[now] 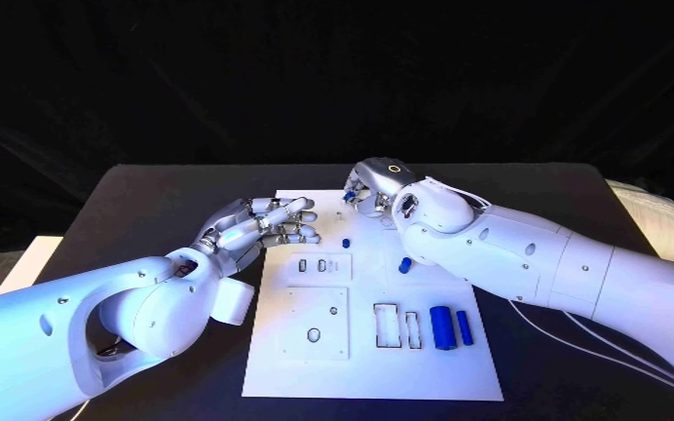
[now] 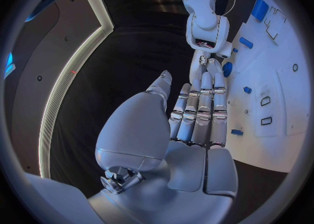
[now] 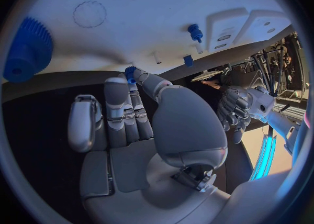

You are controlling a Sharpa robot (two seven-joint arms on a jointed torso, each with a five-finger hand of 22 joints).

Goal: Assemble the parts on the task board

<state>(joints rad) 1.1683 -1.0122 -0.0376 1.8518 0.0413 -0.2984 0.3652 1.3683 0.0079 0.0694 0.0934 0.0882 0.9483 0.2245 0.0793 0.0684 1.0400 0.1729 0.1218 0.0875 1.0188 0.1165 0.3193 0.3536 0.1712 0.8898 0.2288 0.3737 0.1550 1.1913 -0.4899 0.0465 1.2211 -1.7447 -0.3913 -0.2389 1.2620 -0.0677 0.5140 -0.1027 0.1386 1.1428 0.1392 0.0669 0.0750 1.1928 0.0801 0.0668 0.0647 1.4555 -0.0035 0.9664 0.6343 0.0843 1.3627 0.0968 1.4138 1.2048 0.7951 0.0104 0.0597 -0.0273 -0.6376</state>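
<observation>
Blue part (image 3: pixel 130 72) pinched at right hand's (image 1: pixel 374 187) fingertips.

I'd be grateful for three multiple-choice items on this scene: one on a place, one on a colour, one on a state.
1. Where on the task board do the two blue cylinders lie?
A. its near right part
B. its far left corner
C. stacked in its middle

2. What colour is the task board?
A. black
B. white
C. blue

3. What is the left hand doing?
A. gripping a cylinder
B. holding nothing, fingers extended
C. pressing on a cylinder

Answers:
1 A, since they lie side by side toward the robot, on the board's right.
2 B, since the plate is white against the dark table.
3 B, since the left wrist view shows straight fingers with nothing in them.
</observation>
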